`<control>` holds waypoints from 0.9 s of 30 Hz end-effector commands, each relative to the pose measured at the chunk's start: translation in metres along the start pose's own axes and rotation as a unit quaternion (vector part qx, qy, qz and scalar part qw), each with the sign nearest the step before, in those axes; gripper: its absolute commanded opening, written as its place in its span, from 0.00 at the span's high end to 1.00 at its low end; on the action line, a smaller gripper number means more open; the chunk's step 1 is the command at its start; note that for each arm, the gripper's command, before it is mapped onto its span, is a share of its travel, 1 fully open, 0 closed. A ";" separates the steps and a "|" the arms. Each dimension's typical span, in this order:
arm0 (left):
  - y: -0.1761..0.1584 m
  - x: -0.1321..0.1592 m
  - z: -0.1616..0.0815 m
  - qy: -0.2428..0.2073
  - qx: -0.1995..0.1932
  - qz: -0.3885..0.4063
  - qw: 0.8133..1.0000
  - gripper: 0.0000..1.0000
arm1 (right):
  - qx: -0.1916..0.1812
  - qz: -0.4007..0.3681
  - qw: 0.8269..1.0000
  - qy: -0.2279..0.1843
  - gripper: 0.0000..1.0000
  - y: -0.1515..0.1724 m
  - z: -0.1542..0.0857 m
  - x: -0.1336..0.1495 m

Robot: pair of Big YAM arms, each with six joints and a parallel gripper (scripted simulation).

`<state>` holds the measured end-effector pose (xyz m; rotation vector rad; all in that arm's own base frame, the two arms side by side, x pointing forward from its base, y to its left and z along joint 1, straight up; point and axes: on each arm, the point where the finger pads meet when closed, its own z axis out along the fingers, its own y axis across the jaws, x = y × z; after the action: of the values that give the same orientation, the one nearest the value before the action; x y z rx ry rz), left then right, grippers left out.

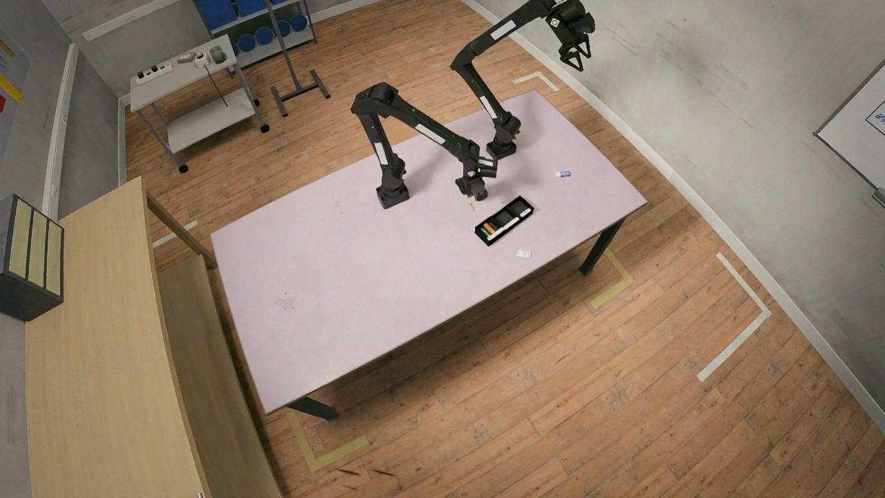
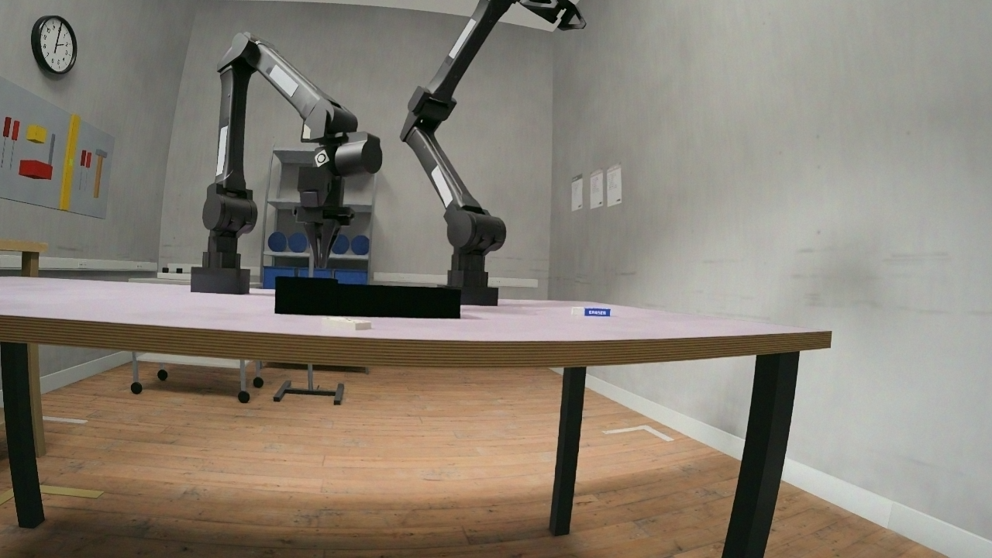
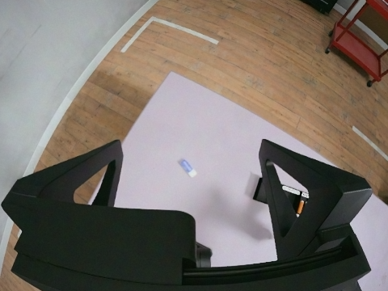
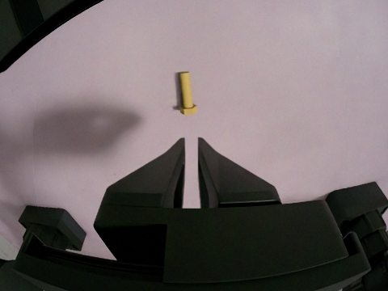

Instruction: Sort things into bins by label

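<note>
A yellow bolt (image 1: 471,206) (image 4: 186,90) lies on the table, just beyond my right gripper's fingertips in the right wrist view. My right gripper (image 4: 191,145) (image 2: 321,265) is above the table, shut to a narrow gap with nothing in it. My left gripper (image 3: 191,147) (image 2: 579,26) is wide open and empty, high up. A black row of bins (image 1: 482,237) (image 2: 367,300) (image 4: 28,40) stands on the table; its white labels are unreadable. One end compartment holds an orange item (image 1: 489,227) (image 3: 300,207) and a green item. A blue-and-white eraser (image 1: 563,173) (image 2: 596,311) (image 3: 187,167) and a small cream block (image 1: 523,254) (image 2: 350,324) lie outside.
The bolt lies between the right arm and the bins. The cream block lies between the bins and the table's long edge. The eraser lies apart, beyond the other end of the bins. The left arm's base (image 1: 501,149) stands behind the bins. The wall is beyond the table's short side.
</note>
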<state>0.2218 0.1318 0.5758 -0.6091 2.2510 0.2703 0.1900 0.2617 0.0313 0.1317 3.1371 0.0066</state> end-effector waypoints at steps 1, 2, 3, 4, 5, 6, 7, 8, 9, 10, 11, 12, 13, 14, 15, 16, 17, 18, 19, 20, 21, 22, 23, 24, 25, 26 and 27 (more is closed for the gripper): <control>-0.004 -0.010 -0.029 -0.031 0.003 0.001 1.000 0.00 | -0.010 0.001 1.000 -0.007 0.90 0.010 -0.009 -0.005; -0.004 -0.010 -0.029 -0.031 0.003 0.001 1.000 0.00 | -0.010 0.001 1.000 -0.007 0.90 0.010 -0.009 -0.005; -0.004 -0.010 -0.029 -0.031 0.003 0.001 1.000 0.00 | -0.010 0.001 1.000 -0.007 0.90 0.010 -0.009 -0.005; -0.004 -0.010 -0.029 -0.031 0.003 0.001 1.000 0.00 | -0.010 0.001 1.000 -0.007 0.90 0.010 -0.009 -0.005; -0.004 -0.010 -0.029 -0.031 0.003 0.001 1.000 0.00 | -0.010 0.001 1.000 -0.007 0.90 0.010 -0.009 -0.005; -0.004 -0.010 -0.029 -0.031 0.003 0.001 1.000 0.00 | -0.010 0.001 1.000 -0.007 0.90 0.010 -0.009 -0.005; -0.004 -0.010 -0.029 -0.031 0.003 0.001 1.000 0.00 | -0.010 0.001 1.000 -0.007 0.71 0.010 -0.009 -0.005; -0.004 -0.010 -0.029 -0.031 0.003 0.001 1.000 0.00 | -0.010 0.001 1.000 -0.007 0.71 0.010 -0.009 -0.005; -0.004 -0.010 -0.029 -0.031 0.003 0.001 1.000 0.00 | -0.010 0.001 1.000 -0.007 0.71 0.010 -0.009 -0.005; -0.004 -0.010 -0.029 -0.031 0.003 0.001 1.000 0.00 | -0.010 0.001 1.000 -0.007 0.71 0.010 -0.009 -0.005; -0.004 -0.010 -0.029 -0.031 0.003 0.001 1.000 0.00 | -0.010 0.001 1.000 -0.007 0.71 0.010 -0.009 -0.005; -0.004 -0.010 -0.029 -0.031 0.003 0.001 1.000 0.00 | -0.010 0.001 1.000 -0.007 0.71 0.010 -0.008 -0.005; -0.004 -0.010 -0.029 -0.031 0.003 0.001 1.000 0.00 | -0.010 0.001 1.000 -0.007 0.71 0.010 -0.008 -0.005; -0.004 -0.010 -0.029 -0.031 0.003 0.001 1.000 0.00 | -0.010 0.001 1.000 -0.007 0.71 0.010 -0.008 -0.005; -0.004 -0.010 -0.029 -0.031 0.003 0.001 1.000 0.00 | -0.010 0.001 1.000 -0.007 0.71 0.010 -0.008 -0.005; -0.004 -0.010 -0.029 -0.031 0.003 0.001 1.000 0.00 | -0.010 0.001 1.000 -0.007 0.71 0.010 -0.008 -0.005; -0.004 -0.010 -0.029 -0.031 0.003 0.001 1.000 0.00 | -0.010 0.001 1.000 -0.007 0.71 0.010 -0.008 -0.005; -0.004 -0.010 -0.029 -0.031 0.003 0.001 1.000 0.00 | -0.010 0.001 1.000 -0.007 0.71 0.010 -0.008 -0.005; -0.004 -0.010 -0.029 -0.031 0.003 0.001 1.000 0.00 | -0.010 0.001 1.000 -0.007 0.71 0.010 -0.008 -0.005; -0.004 -0.010 -0.029 -0.031 0.003 0.001 1.000 0.00 | -0.010 0.001 1.000 -0.007 0.71 0.010 -0.008 -0.005; -0.004 -0.010 -0.029 -0.031 0.003 0.001 1.000 0.00 | -0.001 0.001 1.000 -0.002 0.71 0.007 -0.006 0.002; -0.004 -0.010 -0.029 -0.031 0.003 0.001 1.000 0.00 | -0.010 -0.024 1.000 -0.008 0.71 0.017 -0.017 -0.019; -0.004 -0.010 -0.029 -0.031 0.003 0.001 1.000 0.00 | -0.009 -0.047 0.999 -0.008 0.71 0.018 -0.022 -0.025; -0.004 -0.010 -0.029 -0.031 0.003 0.001 1.000 0.00 | -0.009 -0.047 0.999 -0.008 0.71 0.020 -0.025 -0.031; -0.004 -0.010 -0.029 -0.031 0.003 0.001 1.000 0.00 | -0.009 -0.047 0.999 -0.007 0.71 0.020 -0.026 -0.033; -0.004 -0.010 -0.029 -0.031 0.003 0.001 1.000 0.00 | -0.009 -0.047 0.999 -0.007 0.71 0.021 -0.026 -0.034; -0.004 -0.010 -0.029 -0.031 0.003 0.001 1.000 0.00 | -0.009 -0.047 0.999 -0.007 0.71 0.021 -0.026 -0.035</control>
<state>0.2218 0.1318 0.5758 -0.6091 2.2510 0.2703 0.2064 0.2680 0.0439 0.0456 3.1372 0.0075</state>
